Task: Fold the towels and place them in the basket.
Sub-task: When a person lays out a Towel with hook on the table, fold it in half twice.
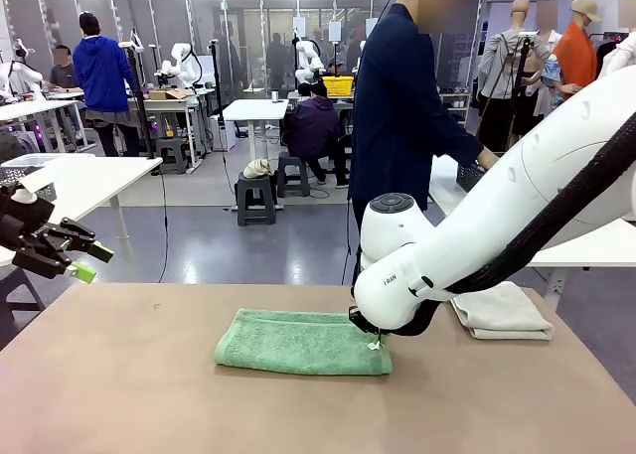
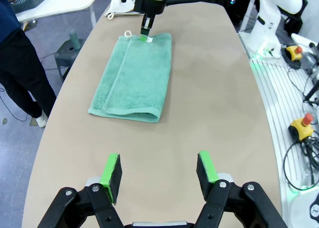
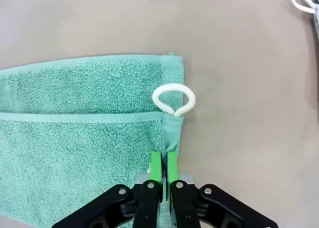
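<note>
Right pincer [image 3: 164, 164]: clamped on the folded green terry towel's [image 1: 298, 341] 3 o'clock edge, beside its white loop [image 3: 173, 100].
Left pincer [image 2: 158, 174]: wide, empty, above the tan counter [image 2: 214, 103].
Cream folded towel [image 1: 502, 310]: counter's 2 o'clock.

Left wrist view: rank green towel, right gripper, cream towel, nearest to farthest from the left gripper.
1. Green towel: folded flat mid-table, its folded edge facing the left gripper.
2. Right gripper: at the towel's far end, jaws shut on its edge beside the white loop.
3. Cream towel: beyond that, at the table's far edge.
</note>
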`<state>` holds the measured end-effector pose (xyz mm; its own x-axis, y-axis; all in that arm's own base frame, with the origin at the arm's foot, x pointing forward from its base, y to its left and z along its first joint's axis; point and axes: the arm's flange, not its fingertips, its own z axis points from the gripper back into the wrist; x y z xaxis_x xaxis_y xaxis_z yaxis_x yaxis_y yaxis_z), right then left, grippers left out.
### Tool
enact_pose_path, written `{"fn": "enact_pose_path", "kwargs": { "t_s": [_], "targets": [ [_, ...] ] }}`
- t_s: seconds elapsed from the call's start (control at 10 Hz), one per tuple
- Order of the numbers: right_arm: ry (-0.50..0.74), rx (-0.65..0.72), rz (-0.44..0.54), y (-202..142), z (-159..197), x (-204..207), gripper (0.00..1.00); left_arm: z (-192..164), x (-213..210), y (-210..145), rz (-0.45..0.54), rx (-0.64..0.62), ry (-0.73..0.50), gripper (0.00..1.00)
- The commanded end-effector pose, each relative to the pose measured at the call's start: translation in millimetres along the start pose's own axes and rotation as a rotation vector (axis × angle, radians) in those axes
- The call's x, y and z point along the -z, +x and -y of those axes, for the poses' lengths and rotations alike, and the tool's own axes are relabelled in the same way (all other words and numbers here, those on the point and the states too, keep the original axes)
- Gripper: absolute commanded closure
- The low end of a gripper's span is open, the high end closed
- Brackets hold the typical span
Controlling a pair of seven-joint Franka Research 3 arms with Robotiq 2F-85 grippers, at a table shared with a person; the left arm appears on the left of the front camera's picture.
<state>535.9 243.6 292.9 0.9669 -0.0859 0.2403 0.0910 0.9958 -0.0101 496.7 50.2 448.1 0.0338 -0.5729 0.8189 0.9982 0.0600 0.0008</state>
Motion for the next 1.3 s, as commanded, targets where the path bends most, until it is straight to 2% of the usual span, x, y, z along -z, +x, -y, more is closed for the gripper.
{"fn": "enact_pose_path", "kwargs": {
  "t_s": [0.0,0.2,0.4,0.6,0.8,1.0,1.2],
  "targets": [
    [0.007,-0.027,-0.004,-5.1,7.3,6.6,1.0,0.2,-0.6,0.6,-0.001,0.002,0.0,0.23],
    [0.039,-0.067,0.05,0.9,11.9,-25.5,1.0,0.2,-0.6,0.6,-0.001,0.002,0.0,0.23],
    [0.074,-0.145,0.1,14.4,-15.0,-59.7,1.0,0.2,-0.6,0.6,-0.001,0.002,0.0,0.23],
    [0.049,-0.181,0.089,27.5,-69.3,-83.7,1.0,0.2,-0.6,0.6,-0.001,0.002,0.0,0.23],
    [0.031,-0.206,0.029,31.3,-140.8,-98.3,1.0,0.2,-0.6,0.6,-0.001,0.002,0.0,0.23],
    [0.049,-0.229,-0.045,22.4,-202.9,-93.9,1.0,0.2,-0.6,0.6,-0.001,0.002,0.0,0.23],
    [0.053,-0.158,-0.123,9.0,-253.8,-86.1,1.0,0.2,-0.6,0.6,-0.001,0.002,0.0,0.23]
  ]
}}
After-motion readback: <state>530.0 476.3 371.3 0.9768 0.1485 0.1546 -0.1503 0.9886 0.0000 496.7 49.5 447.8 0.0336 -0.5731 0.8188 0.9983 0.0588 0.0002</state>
